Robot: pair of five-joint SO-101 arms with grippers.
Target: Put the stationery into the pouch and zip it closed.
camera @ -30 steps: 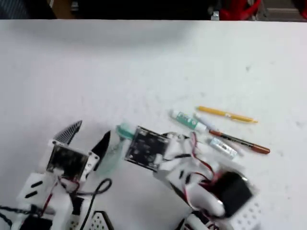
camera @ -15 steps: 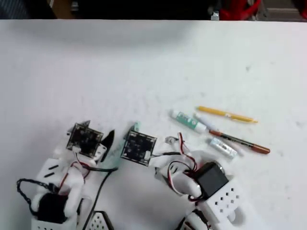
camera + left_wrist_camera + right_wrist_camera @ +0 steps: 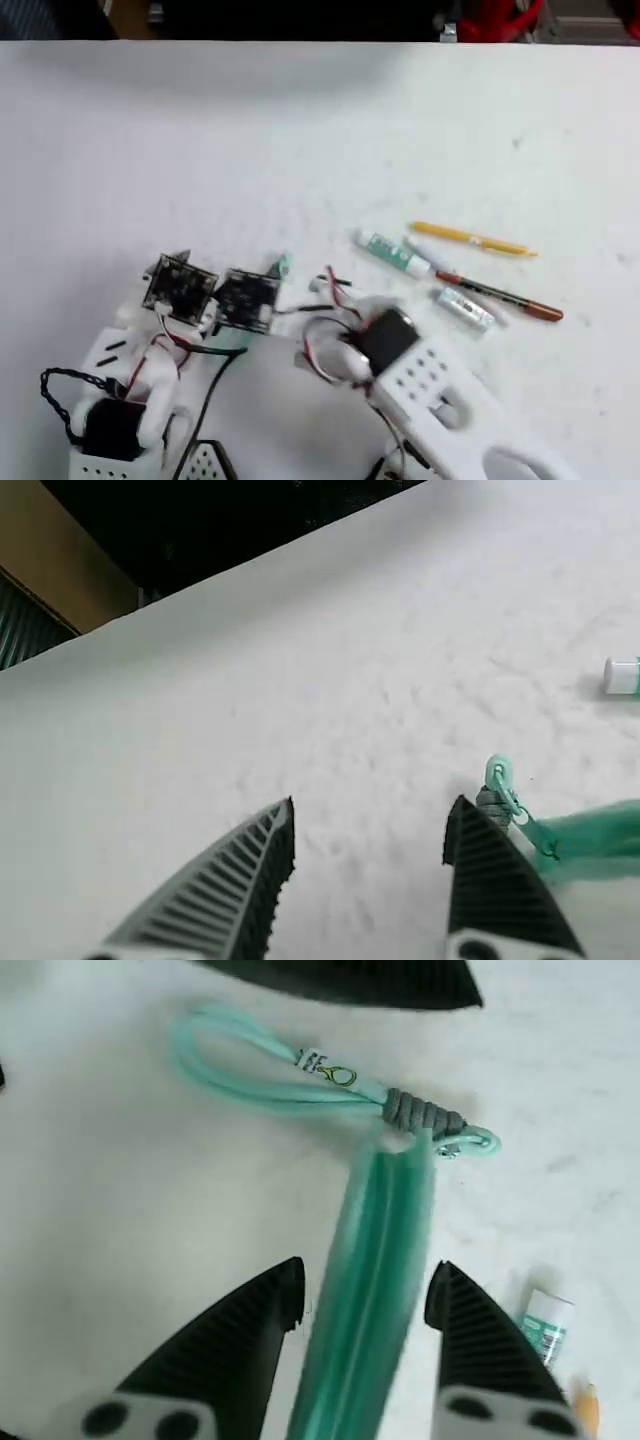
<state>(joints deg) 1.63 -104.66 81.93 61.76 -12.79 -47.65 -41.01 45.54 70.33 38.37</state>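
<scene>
Teal pouch [image 3: 375, 1250] is lying lower centre on the tabletop [image 3: 300, 130]; right pincer [image 3: 367, 1270] is straddling it, fingers apart; left pincer [image 3: 373, 810] is gaping alongside.

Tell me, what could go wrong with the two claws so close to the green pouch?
The open left claw and open right claw crowd one end of the pouch, so they might bump. The strap loop lies at that end; a finger could snag it and drag the pouch. The yellow pen, brown pen and tube lie outside the pouch, so zipping now would leave them out.
</scene>
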